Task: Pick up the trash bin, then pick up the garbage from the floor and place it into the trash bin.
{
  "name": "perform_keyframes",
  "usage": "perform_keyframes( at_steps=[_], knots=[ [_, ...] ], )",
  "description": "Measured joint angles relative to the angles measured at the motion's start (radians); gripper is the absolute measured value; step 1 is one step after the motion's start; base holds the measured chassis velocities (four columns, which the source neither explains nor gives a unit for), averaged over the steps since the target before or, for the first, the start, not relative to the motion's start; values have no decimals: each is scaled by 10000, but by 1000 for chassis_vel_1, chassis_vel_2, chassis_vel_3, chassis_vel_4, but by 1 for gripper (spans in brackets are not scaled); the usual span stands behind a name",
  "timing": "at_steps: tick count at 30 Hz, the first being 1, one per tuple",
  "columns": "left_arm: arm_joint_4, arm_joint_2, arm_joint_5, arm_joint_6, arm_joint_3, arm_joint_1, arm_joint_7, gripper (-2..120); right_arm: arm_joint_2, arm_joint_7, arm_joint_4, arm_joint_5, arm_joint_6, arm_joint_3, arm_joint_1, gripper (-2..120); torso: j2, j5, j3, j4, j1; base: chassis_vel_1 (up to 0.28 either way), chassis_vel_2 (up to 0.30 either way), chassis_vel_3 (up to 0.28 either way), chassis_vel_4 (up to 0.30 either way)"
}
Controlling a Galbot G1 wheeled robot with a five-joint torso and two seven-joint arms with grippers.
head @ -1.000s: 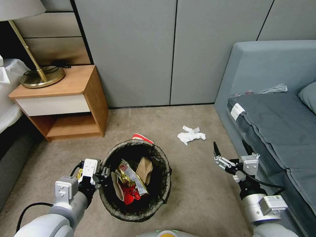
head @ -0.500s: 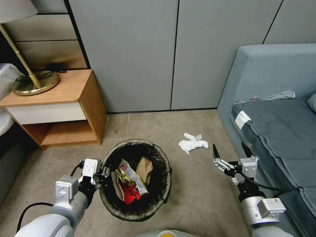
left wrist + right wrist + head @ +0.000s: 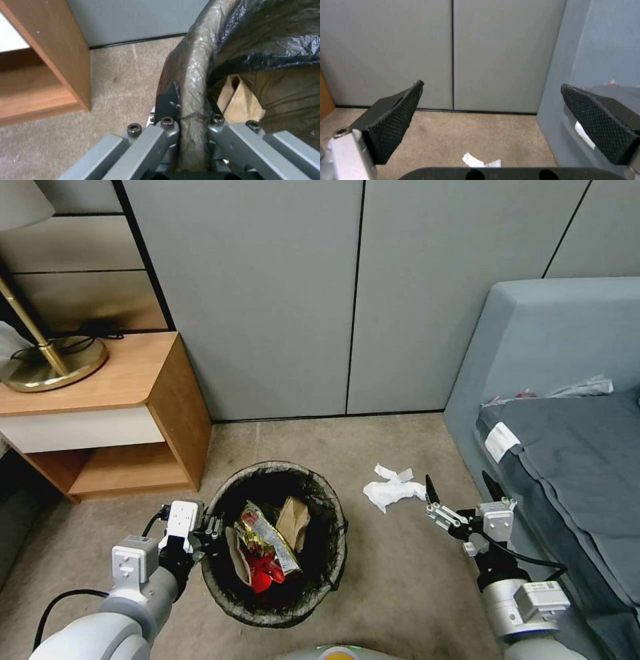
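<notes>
The trash bin [image 3: 277, 543] is hanging in front of the robot, low centre in head view, w/ the left tool [image 3: 208, 531] clamped narrow on its rim. In the left wrist view the fingers [image 3: 166, 102] are pinching the bag-wrapped rim [image 3: 191, 82] from both sides. Inside the bin: gold wrapper [image 3: 263, 537], red carton [image 3: 265, 573], brown paper bag [image 3: 292, 521]. Remaining garbage on the floor: white crumpled tissue [image 3: 393, 488], lying on the carpet [image 3: 373, 593] between bin and bed [image 3: 567, 447], just beside the right tool's tips.

Right tool [image 3: 460, 492] is hovering w/ jaws spread wide, holding nothing; in the right wrist view a corner of the tissue [image 3: 476, 161] is peeking just below the gap betw. the pads [image 3: 395, 120].

Nightstand [image 3: 100, 407] is standing to the left, wall panels [image 3: 347, 293] behind.

Risks, as judged from here:
- Left grip is on bag film over a thin rim, so the bin could swing or slip if the base is moving abruptly.
- Tissue is light and flat; the wide jaws could close on carpet only or push it away.
- Right arm is working close to the bed edge, so an elbow/cable snag is possible on descent.
- The bin's mouth is well left of the tissue, so a loose pinch could drop it during the carry.
</notes>
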Motion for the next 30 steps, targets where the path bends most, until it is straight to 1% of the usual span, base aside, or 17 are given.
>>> perform_keyframes(
  at_steps=[6, 9, 10, 12, 13, 15, 18, 20, 22, 23, 25, 26, 29, 30],
  knots=[
    [0, 12, -20, -1, 0, -3, 1, 1, -21, 129, -120, 147, -519, -187, 258, 100, 0, 1, 0, 2, 0, -25, 29, 17, -22],
    [0, -4, -34, -1, -4, 26, 1, 1, -121, 154, -333, 264, -1074, -401, 731, 100, 0, 0, -1, 1, 0, 0, 0, 0, 0],
    [0, -4, -34, -1, -4, 26, 1, 1, -121, 154, -333, 264, -1074, -401, 731, 100, 0, 0, -1, 1, 0, 0, 0, 0, 0],
    [0, -10, -37, -1, -12, 60, 3, 1, -239, 395, -641, 651, -1735, -680, 1391, 100, 0, 0, 0, 1, 0, 0, 0, 0, 0],
    [0, -10, -37, -1, -12, 60, 3, 1, -239, 395, -641, 651, -1735, -680, 1391, 100, 0, 0, 0, 1, 0, 0, 0, 0, 0],
    [0, -25, -35, -1, -13, 92, 1, 1, -290, 697, -1188, 1214, -2384, -977, 2140, 100, 0, 1, 0, 4, 0, 0, 0, 0, 0],
    [0, -34, -34, -1, -13, 112, -1, 1, -289, 784, -1541, 1489, -2649, -1084, 2501, 100, 0, 1, 0, 4, 0, 0, 0, 0, 0],
    [0, -56, -27, -1, -30, 180, -3, 1, -304, 795, -2244, 1828, -3019, -1185, 3082, 100, 0, 1, 0, 2, 0, 0, 0, 0, 0],
    [0, -86, -17, -1, -31, 217, -5, 1, -333, 767, -2631, 1934, -3101, -1247, 3341, 100, 0, 2, 0, 2, 0, 0, 0, 0, 0],
    [0, -86, -17, -1, -31, 217, -5, 1, -333, 767, -2631, 1934, -3101, -1247, 3341, 100, 0, 2, 0, 2, 0, 0, 0, 0, 0],
    [0, -136, 6, -1, -25, 256, -11, 1, -328, 639, -3321, 2028, -3224, -1359, 3790, 100, 0, 1, 0, 1, 0, 0, 0, 0, 0],
    [0, -136, 6, -1, -25, 256, -11, 1, -328, 639, -3321, 2028, -3224, -1359, 3790, 100, 0, 1, 0, 1, 0, 0, 0, 0, 0],
    [0, -201, 58, -2, -22, 308, -15, 1, -274, 572, -4232, 2193, -3344, -1591, 4502, 100, 0, 1, 0, 3, 0, 0, 0, 0, 0],
    [0, -201, 58, -2, -22, 308, -15, 1, -274, 572, -4232, 2193, -3344, -1591, 4502, 100, 0, 1, 0, 3, 0, 0, 0, 0, 0]
  ],
)
